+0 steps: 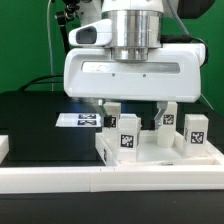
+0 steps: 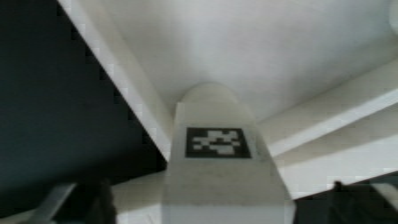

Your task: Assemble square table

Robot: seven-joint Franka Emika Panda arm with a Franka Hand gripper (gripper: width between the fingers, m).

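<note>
We record the arm held still vertically from above, its broad white wrist housing level over the work. The gripper (image 1: 136, 112) hangs with fingers pointing down, straddling a white tagged leg (image 1: 127, 135); whether the jaws press on it or stand free we cannot tell. The square tabletop (image 1: 165, 158) lies near the white rail (image 1: 110, 180), towards the exterior view's right, with further legs (image 1: 195, 131) upright on it. The marker board (image 1: 78, 121) lies farther back on the black table (image 1: 35, 125). In the wrist view the leg (image 2: 221, 140) stands centred between both fingers (image 2: 54, 203).
</note>
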